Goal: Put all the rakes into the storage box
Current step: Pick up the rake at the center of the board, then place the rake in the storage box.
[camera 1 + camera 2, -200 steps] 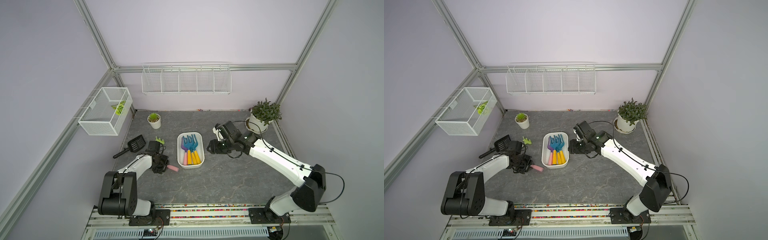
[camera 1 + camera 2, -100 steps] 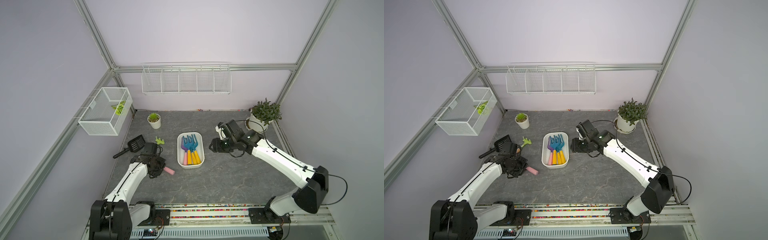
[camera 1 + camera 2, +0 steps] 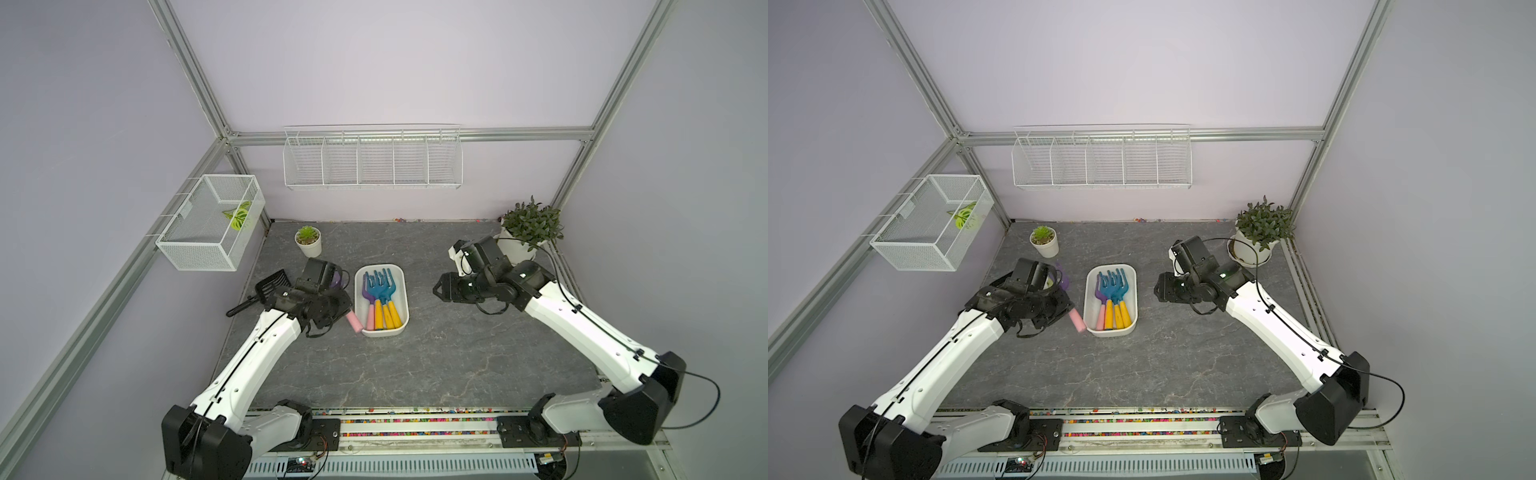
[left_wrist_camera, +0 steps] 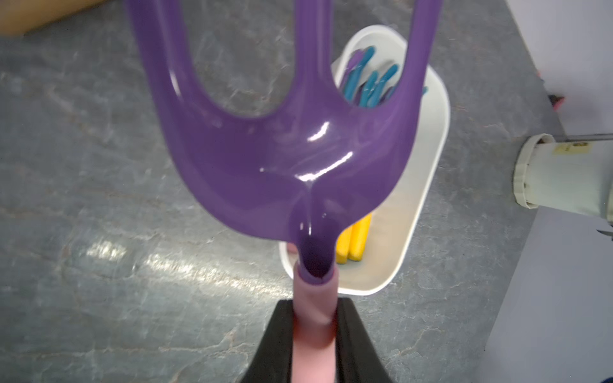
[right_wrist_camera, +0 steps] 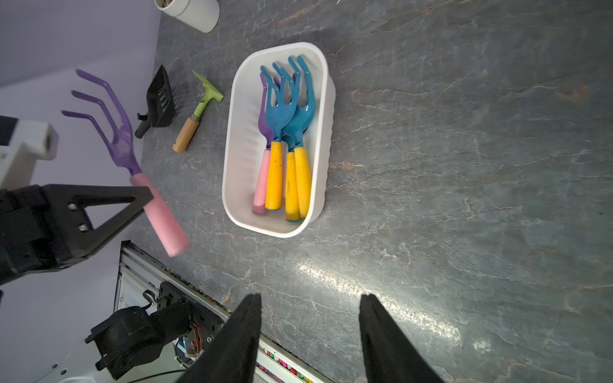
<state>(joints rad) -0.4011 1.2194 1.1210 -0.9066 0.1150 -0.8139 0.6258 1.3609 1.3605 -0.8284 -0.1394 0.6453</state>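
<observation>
Left fingers [image 4: 278, 335] clamped on the pink handle of the purple rake [image 5: 136, 170], rake held tilted above the grey table [image 5: 464, 165], just beside the white storage box [image 5: 243, 139] holding four other rakes [image 5: 285, 132], right fingers [image 5: 238, 331] apart and empty, across the box

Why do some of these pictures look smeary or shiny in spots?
Left wrist view: the rake sits so close to the lens that its purple head looks soft, with white glints on it. Right wrist view: the rake's pink handle end is smeared, and a bright glare band crosses the table. In both top views: even light, faint shadows, everything sharp.
</observation>
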